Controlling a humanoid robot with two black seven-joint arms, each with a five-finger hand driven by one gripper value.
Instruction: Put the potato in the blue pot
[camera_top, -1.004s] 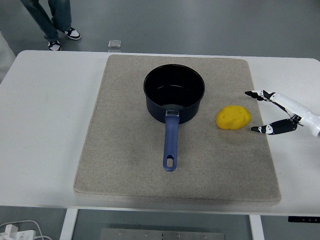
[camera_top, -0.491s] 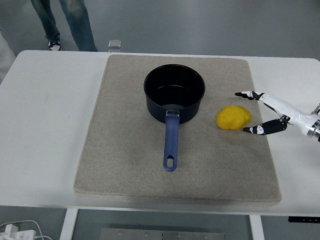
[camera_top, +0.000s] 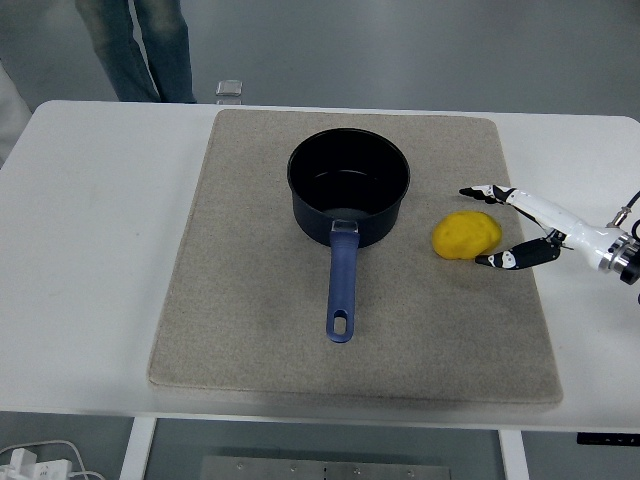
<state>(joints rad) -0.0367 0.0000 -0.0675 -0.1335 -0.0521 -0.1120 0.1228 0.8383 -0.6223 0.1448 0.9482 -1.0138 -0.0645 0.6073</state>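
Since the earlier frames the right robot hand (camera_top: 492, 226) has come further in from the right edge, its fingertips now bracketing the potato's right side, and the person at the top left has stepped rightward.

At the far left the white surface (camera_top: 100, 250) is bare, with the person's legs (camera_top: 150, 50) in jeans standing behind its far edge. A small clear object (camera_top: 229, 89) sits at the far edge, just behind the mat. The beige mat (camera_top: 250, 300) covers the middle of the surface. On it stands the blue pot (camera_top: 349, 185), upright, its blue handle (camera_top: 341, 283) pointing toward the near edge. To the right of the pot, apart from it, the yellow potato (camera_top: 466, 235) lies on the mat. The right robot hand is spread open and holds nothing: one finger (camera_top: 482, 191) reaches just behind the potato, another (camera_top: 500, 259) lies just beside its near right side; whether they touch it cannot be told.
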